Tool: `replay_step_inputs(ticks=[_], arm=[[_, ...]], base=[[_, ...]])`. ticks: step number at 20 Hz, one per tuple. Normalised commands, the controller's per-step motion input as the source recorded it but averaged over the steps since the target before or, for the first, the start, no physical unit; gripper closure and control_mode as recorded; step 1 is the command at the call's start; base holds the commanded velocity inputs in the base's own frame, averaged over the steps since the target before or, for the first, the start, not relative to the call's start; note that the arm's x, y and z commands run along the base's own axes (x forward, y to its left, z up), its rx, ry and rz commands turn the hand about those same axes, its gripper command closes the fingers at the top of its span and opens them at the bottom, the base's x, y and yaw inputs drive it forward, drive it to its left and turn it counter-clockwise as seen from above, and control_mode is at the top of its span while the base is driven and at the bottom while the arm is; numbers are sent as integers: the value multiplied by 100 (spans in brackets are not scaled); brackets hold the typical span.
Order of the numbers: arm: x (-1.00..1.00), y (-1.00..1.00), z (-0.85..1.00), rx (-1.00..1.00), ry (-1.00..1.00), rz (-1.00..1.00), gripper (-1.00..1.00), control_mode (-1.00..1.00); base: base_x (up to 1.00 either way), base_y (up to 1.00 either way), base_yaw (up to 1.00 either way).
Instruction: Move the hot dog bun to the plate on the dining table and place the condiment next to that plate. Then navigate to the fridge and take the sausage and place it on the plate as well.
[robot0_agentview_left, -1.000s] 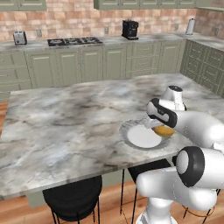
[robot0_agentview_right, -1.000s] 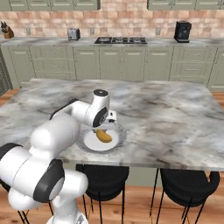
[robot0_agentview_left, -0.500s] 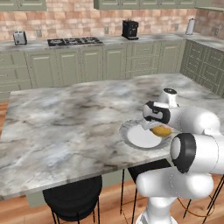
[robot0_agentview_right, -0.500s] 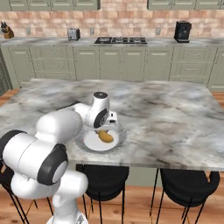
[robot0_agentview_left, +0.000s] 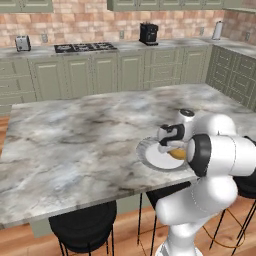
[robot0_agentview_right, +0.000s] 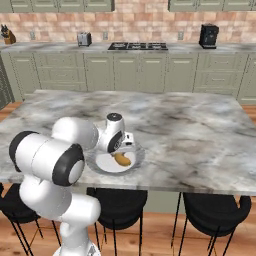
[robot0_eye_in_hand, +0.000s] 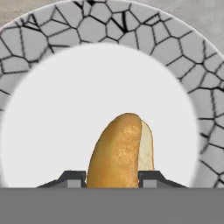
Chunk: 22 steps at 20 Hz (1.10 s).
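While poised low over the plate (robot0_eye_in_hand: 52, 52), gripper (robot0_eye_in_hand: 112, 177) clamped on hot dog bun (robot0_eye_in_hand: 116, 153). Bun over white centre, toward 6 o'clock in hand view. Plate on dining table (robot0_agentview_left: 75, 135), near edge.

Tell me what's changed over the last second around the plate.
The arm's elbow rose; the pincer stayed low over the plate, still closed on the hot dog bun. Plate and dining table unchanged.

Arm folded low; pincer (robot0_eye_in_hand: 112, 181) pointing down, fingers (robot0_eye_in_hand: 72, 178) partly apart
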Motion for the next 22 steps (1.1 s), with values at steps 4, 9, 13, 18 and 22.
replay_step_inputs(ticks=[4, 9, 13, 18, 22], arm=[[53, -7, -18, 0, 0, 3, 100, -100], [11, -21, 0, 0, 0, 2, -100, -100], [-4, -5, 8, -5, -2, 0, -100, -100], [-3, 0, 46, -8, -4, 0, -100, -100], [-63, 12, 100, -15, -21, 0, -100, -100]], base=[[0, 0, 0], [0, 0, 0], [0, 0, 0], [0, 0, 0], [0, 0, 0]])
